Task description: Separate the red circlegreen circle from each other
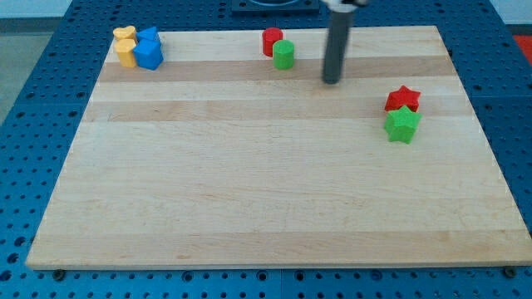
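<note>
The red circle block [271,40] stands near the view's top edge of the wooden board, a little left of centre. The green circle block [284,55] touches it on its lower right side. My tip [332,80] rests on the board to the right of the pair and slightly below it, apart from both blocks by about one block width or more. The dark rod rises straight up from the tip to the view's top.
A yellow block [125,46] and a blue block [149,49] touch at the board's top left corner. A red star [403,99] and a green star [402,124] touch at the right side. The wooden board [266,191] lies on a blue perforated table.
</note>
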